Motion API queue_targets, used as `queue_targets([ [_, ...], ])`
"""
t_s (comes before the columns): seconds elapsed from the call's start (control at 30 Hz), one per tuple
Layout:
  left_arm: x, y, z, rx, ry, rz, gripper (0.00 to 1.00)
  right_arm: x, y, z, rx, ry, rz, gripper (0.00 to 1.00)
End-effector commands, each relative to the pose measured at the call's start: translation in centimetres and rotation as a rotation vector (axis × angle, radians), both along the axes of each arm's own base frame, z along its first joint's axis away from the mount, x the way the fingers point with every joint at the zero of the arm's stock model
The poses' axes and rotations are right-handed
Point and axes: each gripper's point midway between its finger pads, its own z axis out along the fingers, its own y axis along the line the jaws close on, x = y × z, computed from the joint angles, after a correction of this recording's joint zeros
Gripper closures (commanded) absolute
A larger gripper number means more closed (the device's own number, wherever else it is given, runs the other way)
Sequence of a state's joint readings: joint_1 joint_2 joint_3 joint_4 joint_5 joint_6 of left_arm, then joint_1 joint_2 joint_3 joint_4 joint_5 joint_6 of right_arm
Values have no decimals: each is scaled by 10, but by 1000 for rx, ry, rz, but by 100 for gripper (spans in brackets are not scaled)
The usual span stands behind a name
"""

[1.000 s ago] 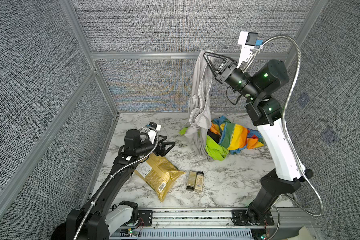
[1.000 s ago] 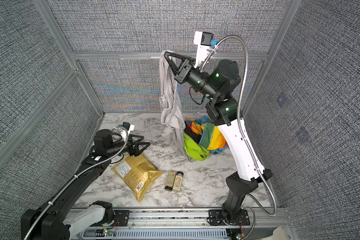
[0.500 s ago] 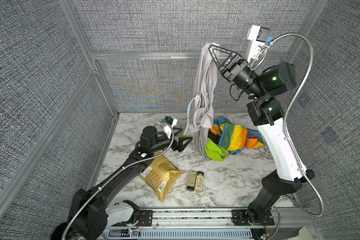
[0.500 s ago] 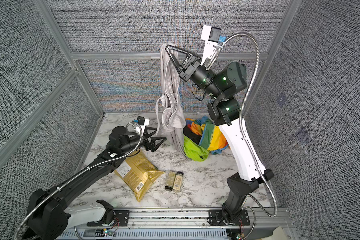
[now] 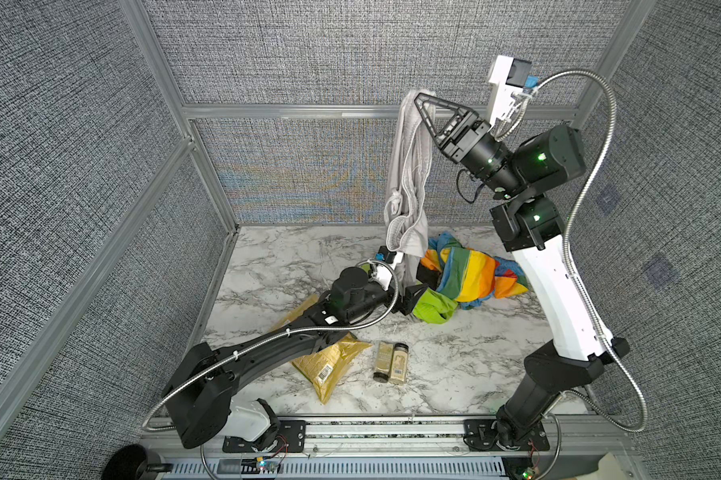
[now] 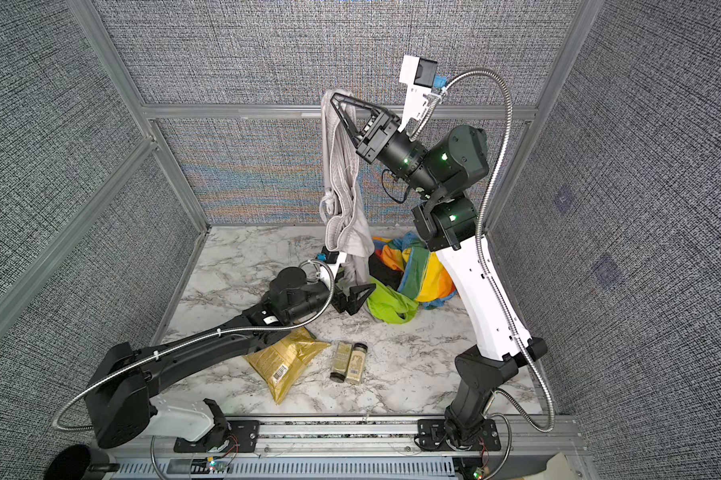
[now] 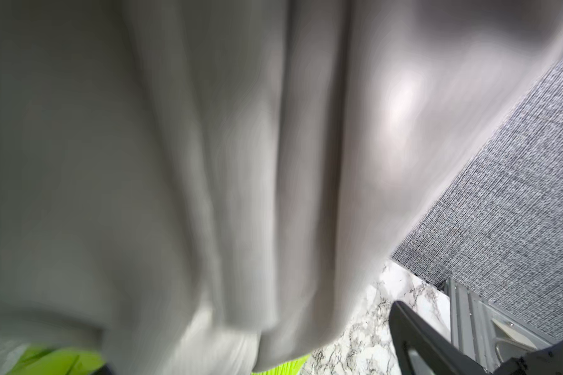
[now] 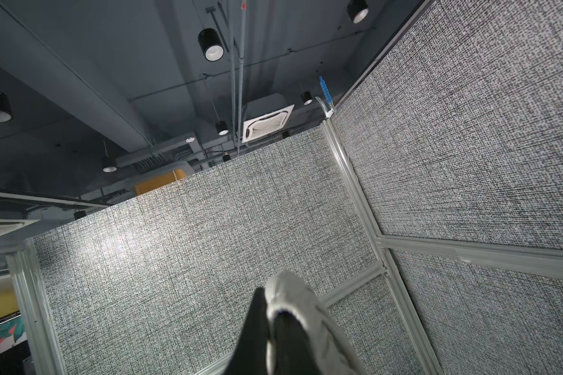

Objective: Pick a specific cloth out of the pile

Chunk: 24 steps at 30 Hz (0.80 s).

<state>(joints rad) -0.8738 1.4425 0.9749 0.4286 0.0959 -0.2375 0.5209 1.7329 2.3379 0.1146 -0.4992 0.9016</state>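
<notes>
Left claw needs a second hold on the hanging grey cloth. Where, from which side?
Take the lower end of the grey cloth, just above the pile. It hangs straight down as a narrow bunched column from the shut right claw, so probably bring the open left claw in level from the left, jaws straddling the folds.

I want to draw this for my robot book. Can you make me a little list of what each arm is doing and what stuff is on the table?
Right gripper: shut on the grey cloth, holding it up high so it hangs down
Left gripper: open, down low by the cloth's bottom end
Pile: rainbow cloth and green cloth, at the back of the table
Also on table: gold snack bag, two small jars, near the front
</notes>
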Motion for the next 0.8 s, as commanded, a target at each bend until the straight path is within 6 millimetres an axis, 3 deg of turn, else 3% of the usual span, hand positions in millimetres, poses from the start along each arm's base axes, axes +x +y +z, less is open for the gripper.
queue_targets([
  [0.0,24,8,22,-90,-39,140,16,-8,-7,12,36,-43,-12,95],
  [0.17,34,20,37,-186,-29,207,35,-10,-11,5,22,-37,-36,95],
  [0.23,34,19,41,-197,-32,191,54,-11,-13,2,24,-33,-45,95],
  [0.3,31,17,45,-199,-31,173,67,-9,-13,-2,13,-23,-54,95],
  [0.4,24,22,46,-201,-25,161,82,6,-22,-14,-20,45,-150,95],
  [0.5,20,39,50,-224,-7,174,95,26,-47,-38,-62,149,-355,95],
  [0.63,18,68,63,-254,10,187,99,37,-86,-75,-106,250,-588,95],
  [0.77,19,92,77,-204,-9,221,100,44,-97,-130,-218,339,-682,95],
])
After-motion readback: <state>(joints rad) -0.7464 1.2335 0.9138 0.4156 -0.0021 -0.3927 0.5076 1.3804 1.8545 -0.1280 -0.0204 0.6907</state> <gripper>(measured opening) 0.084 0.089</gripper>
